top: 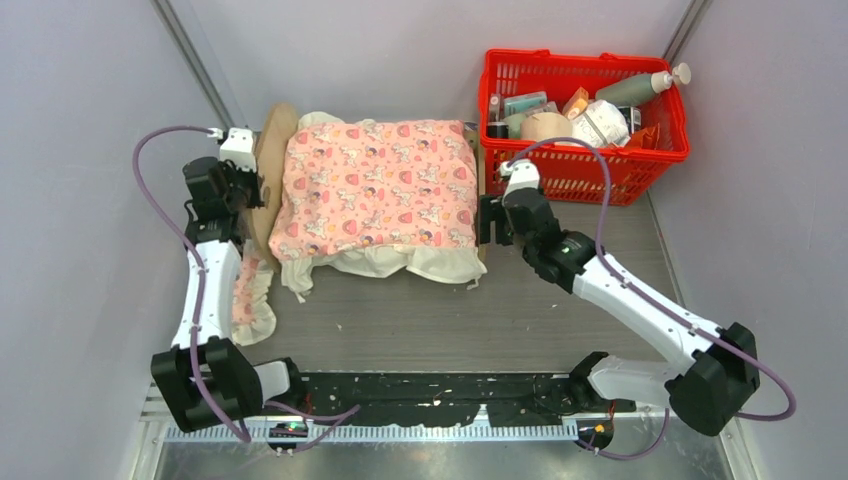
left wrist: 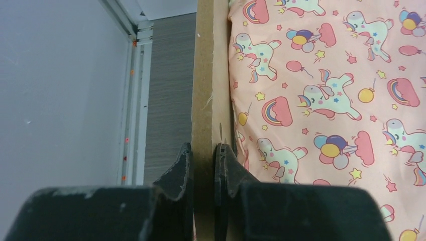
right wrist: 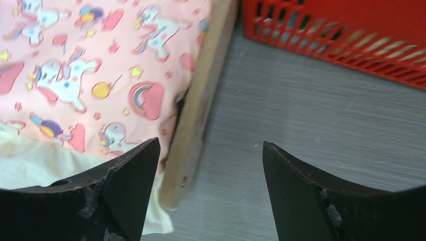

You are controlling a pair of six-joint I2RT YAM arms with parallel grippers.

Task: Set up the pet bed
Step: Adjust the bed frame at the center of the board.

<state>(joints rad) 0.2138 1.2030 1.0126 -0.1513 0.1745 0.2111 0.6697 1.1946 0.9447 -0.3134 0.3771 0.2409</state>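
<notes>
Black fingers of the left gripper point(left wrist: 203, 173) fill the bottom of the left wrist view, clenched on the plywood headboard point(left wrist: 205, 90) of the pet bed point(top: 272, 150), one pad on each face of the board. At the bottom of the right wrist view the right gripper point(right wrist: 211, 191) stands released, its jaws wide. The bed's foot board point(right wrist: 198, 110) runs down toward the gap, close by one finger, with nothing gripped.

Seen from above, the bed sits in the upper centre of the frame, headboard to the left, on the grey table point(top: 420, 320). A pink patterned blanket point(top: 375, 185) is spread over it, cream frill spilling over the lower edge and hiding the mattress. A small pink pillow point(top: 252, 300) lies off the bed at lower left, beside the left arm.

By this look the covering is done. What seems left is squaring the frame, tidying the frill and perhaps placing the pillow.

Count: one bed, one blanket, one pillow, two arms, and one red basket point(top: 590, 165) at upper right holding assorted items too crowded to count.
</notes>
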